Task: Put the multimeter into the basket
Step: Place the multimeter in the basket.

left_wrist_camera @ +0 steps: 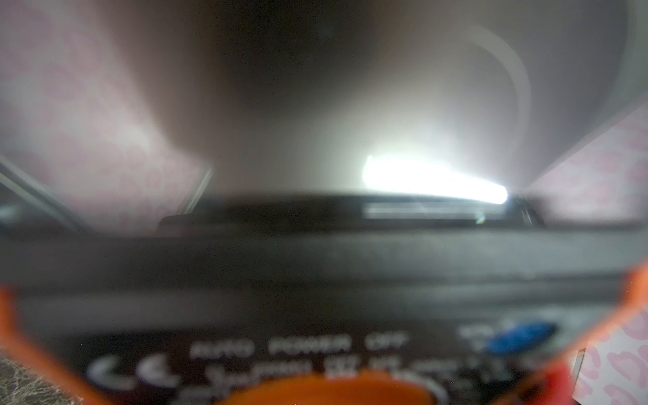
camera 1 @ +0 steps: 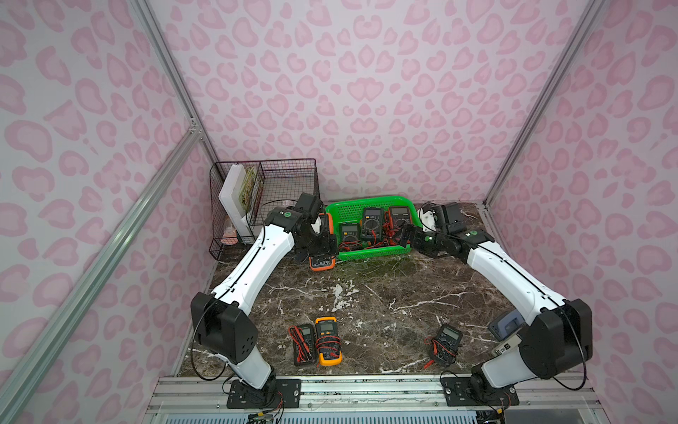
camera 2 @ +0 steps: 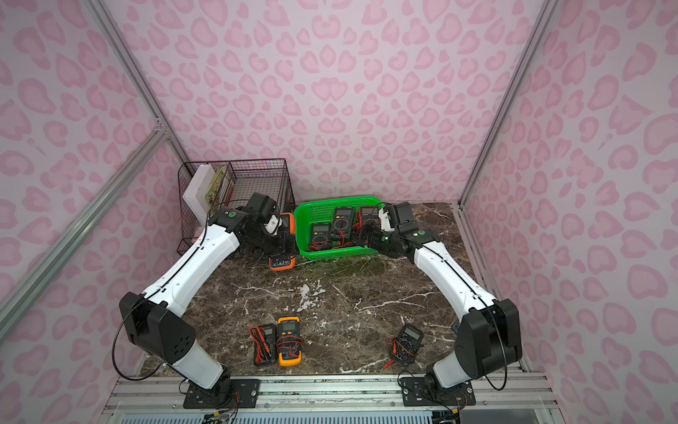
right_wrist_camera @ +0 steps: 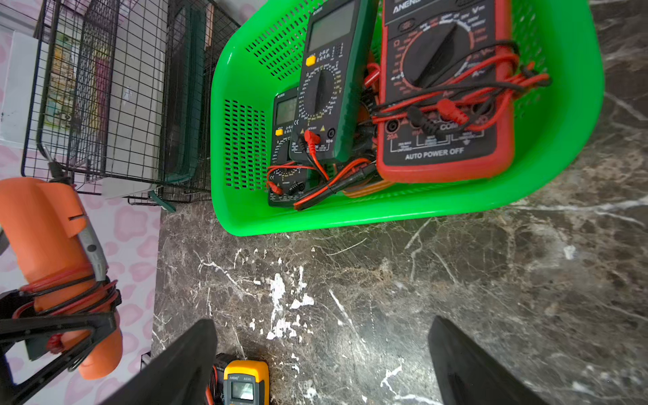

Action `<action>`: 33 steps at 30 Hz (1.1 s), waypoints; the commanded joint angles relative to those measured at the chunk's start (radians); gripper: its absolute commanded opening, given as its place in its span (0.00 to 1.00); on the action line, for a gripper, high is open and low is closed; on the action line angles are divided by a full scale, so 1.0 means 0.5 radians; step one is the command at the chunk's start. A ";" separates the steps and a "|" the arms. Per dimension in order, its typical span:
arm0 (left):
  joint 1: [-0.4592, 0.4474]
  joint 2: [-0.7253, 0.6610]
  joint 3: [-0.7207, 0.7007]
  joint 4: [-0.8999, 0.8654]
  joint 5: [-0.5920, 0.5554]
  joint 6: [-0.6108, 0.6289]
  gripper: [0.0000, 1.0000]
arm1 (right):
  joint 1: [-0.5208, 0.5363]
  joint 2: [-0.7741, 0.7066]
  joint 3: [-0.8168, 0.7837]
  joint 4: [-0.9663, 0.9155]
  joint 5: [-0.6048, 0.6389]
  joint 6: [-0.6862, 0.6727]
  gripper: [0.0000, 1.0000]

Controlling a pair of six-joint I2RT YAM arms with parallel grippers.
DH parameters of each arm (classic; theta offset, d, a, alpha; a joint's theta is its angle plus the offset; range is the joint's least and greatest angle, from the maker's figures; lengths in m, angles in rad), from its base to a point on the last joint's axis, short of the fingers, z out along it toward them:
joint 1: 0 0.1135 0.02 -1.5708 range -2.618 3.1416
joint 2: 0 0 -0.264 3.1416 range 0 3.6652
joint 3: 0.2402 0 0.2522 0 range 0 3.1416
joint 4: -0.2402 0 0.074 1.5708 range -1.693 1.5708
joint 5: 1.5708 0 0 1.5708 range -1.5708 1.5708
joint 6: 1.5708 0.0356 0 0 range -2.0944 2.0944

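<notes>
We see left gripper (camera 1: 318, 244) clamped on orange multimeter (camera 1: 322, 263) just beside basket (camera 1: 367, 201); right gripper (right_wrist_camera: 322, 364) fingers spread wide, empty.

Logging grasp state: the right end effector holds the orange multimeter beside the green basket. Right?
No. The left end effector holds the orange multimeter beside the green basket. The right end effector is open and empty. The right wrist view shows it.
</notes>
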 commanded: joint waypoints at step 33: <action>-0.207 -0.324 -0.630 0.260 0.173 -0.188 0.00 | -0.118 0.079 0.019 -0.033 0.094 -0.126 0.99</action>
